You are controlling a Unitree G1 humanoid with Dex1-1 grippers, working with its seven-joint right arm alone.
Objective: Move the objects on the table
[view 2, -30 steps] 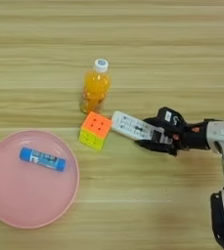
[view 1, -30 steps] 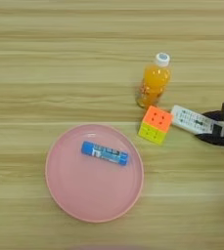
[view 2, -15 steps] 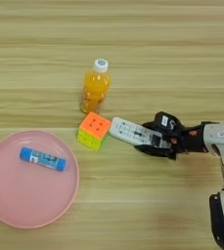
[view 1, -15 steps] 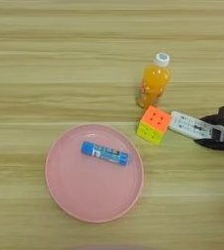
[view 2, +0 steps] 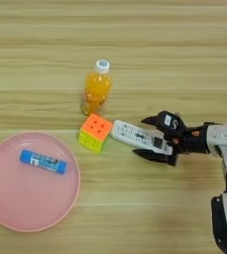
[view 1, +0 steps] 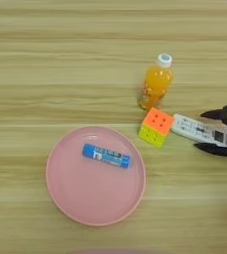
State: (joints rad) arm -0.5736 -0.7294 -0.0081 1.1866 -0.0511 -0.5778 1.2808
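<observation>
Released since a second ago: white remote control [view 2: 138,137] now touching or just beside the puzzle cube [view 2: 94,133], right gripper [view 2: 148,138] straddling its right end, fingers spread, not clamped. Probably a grasp and release. Juice bottle [view 2: 97,88] untouched behind.

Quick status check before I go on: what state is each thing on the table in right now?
Juice bottle: upright, capped, on the table.
Blue tube: lying flat inside the pink plate.
Puzzle cube: on the table, beside the plate, just in front of the bottle.
Remote: lying with its left end near the cube.
Right gripper: fingers straddling the remote's right end.
</observation>
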